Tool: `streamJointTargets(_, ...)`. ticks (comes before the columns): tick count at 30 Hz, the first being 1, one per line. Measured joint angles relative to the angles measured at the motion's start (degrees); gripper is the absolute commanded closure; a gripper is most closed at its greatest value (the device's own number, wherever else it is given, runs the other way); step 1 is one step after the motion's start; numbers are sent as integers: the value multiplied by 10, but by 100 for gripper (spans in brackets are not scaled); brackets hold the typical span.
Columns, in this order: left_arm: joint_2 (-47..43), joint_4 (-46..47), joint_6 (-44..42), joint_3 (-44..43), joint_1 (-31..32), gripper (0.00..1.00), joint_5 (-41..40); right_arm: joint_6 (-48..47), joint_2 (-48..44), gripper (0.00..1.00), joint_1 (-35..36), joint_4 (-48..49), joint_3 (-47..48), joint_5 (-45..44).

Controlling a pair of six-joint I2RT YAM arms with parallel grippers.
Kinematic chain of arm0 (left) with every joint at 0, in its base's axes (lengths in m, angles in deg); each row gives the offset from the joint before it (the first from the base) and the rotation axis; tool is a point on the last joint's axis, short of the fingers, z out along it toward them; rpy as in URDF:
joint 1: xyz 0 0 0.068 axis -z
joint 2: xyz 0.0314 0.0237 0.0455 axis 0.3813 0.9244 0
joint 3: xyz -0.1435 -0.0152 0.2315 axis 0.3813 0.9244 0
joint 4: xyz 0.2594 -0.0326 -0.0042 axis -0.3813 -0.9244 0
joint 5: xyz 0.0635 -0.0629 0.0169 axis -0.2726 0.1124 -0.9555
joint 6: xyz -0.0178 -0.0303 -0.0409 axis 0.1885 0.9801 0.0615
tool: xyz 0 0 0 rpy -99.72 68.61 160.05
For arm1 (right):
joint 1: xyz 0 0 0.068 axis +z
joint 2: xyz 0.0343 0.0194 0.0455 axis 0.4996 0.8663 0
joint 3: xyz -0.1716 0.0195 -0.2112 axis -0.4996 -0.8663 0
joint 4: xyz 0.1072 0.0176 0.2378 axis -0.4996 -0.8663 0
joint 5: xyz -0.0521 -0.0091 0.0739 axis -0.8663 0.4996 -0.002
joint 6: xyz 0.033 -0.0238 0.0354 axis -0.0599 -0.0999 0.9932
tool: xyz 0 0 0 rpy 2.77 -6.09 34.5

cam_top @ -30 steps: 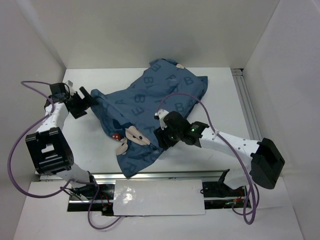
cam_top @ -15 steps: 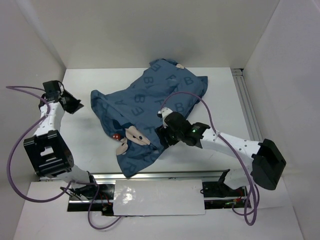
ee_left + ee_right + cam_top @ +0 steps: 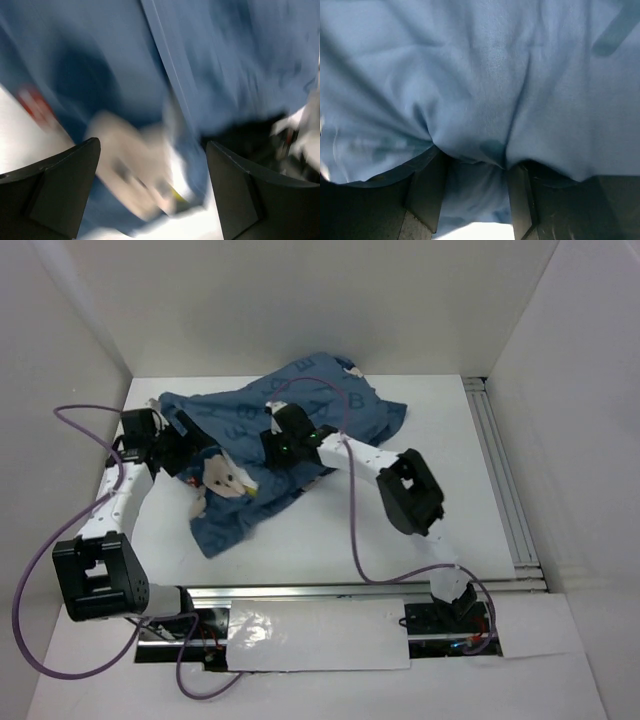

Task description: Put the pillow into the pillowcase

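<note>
The dark blue pillowcase [image 3: 320, 415] lies bunched across the far left and middle of the table, with a flap hanging toward the front left. A printed mouse face [image 3: 225, 478] shows on it. My left gripper [image 3: 188, 455] is at the case's left edge, jaws wide open over the blurred fabric [image 3: 225, 60]. A small yellow spot [image 3: 176, 192] shows at the case's edge there. My right gripper [image 3: 272, 440] reaches over the case and is part open around a fold of it [image 3: 485, 75]. The pillow itself is not in view; the case is wrinkled.
White walls close in the table on the left, back and right. An aluminium rail [image 3: 500, 470] runs along the right side and another [image 3: 350, 590] along the front. Purple cables loop beside both arms.
My right gripper has swung far back and left, dragging the pillowcase with it. My left gripper has come back from the left wall to the case's left edge.
</note>
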Motion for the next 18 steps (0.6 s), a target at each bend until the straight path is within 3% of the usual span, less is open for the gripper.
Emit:
streamJointTargets(3, -2, -8, -7, -3, 46, 0, -15, 19, 115, 43, 11, 5, 181, 12)
streamJointTargets(5, -7, -23, -13, -5, 72, 0, -34, 22, 134, 32, 17, 16, 226, 2)
streamJointTargets(8, -35, -49, -9, 4, 89, 0, -75, 20, 60, 26, 12, 44, 141, -36)
streamJointTargets(11, -84, -67, 18, 41, 90, 0, -123, 28, -44, 26, -31, 45, 37, -54)
streamJointTargets(18, -84, -125, 87, 96, 54, 0, -183, 66, -154, 26, -282, 49, -66, -52)
